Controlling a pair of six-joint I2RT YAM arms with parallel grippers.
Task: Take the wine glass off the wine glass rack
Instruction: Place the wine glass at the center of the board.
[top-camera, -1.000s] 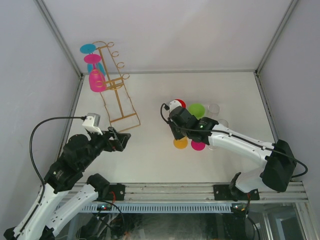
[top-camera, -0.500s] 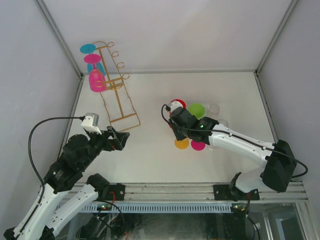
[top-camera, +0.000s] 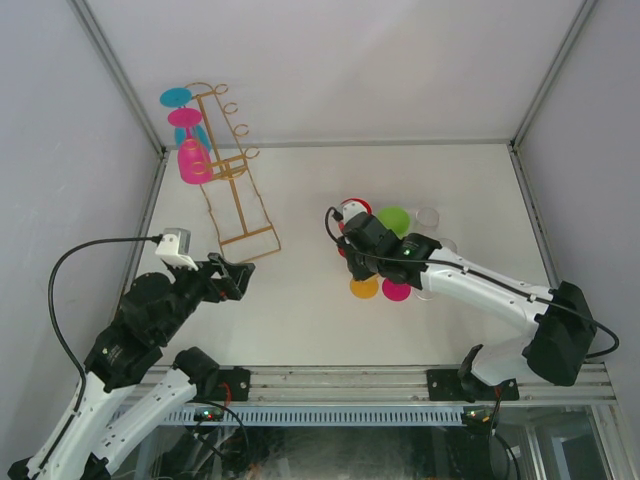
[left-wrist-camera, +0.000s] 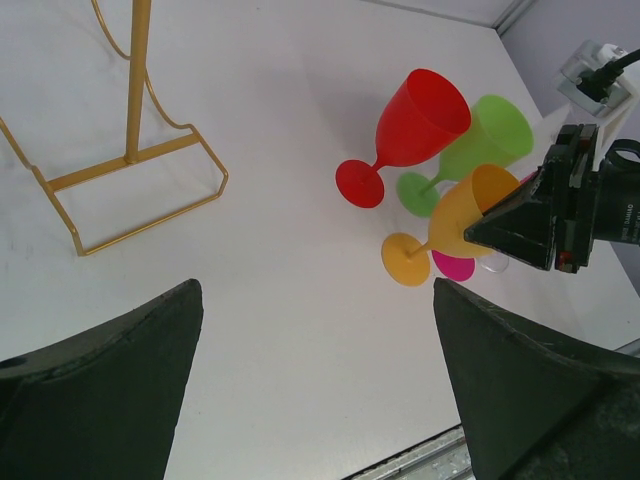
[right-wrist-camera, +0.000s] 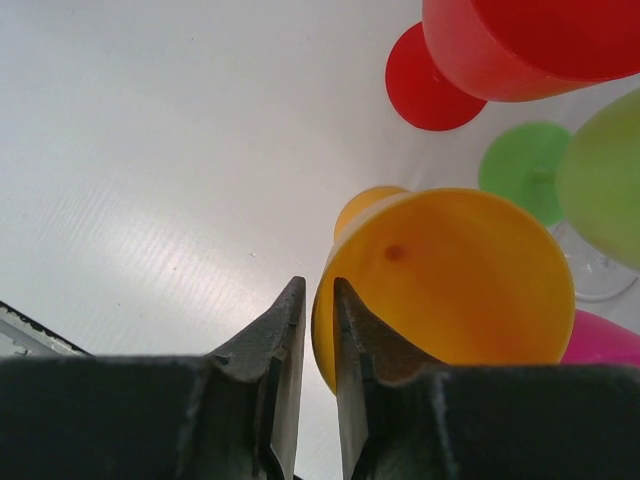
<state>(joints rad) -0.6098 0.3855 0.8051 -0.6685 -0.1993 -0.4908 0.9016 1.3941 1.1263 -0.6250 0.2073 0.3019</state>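
Only the top view gives me the pink wine glass (top-camera: 193, 162). It hangs bowl-down, stem upright, on the left-side hooks of the wine glass rack (top-camera: 240, 195), which stands at the table's far left, and a cyan glass (top-camera: 178, 98) hangs next to it. My left wrist camera catches just the rack's base and lower spine. The left gripper (top-camera: 240, 278) is spread wide, well short of the rack. The right gripper (right-wrist-camera: 312, 300) is releasing the orange glass (right-wrist-camera: 450, 280) at its rim, mid-table, crowded by a red glass (left-wrist-camera: 420, 120) and a green glass (left-wrist-camera: 490, 135).
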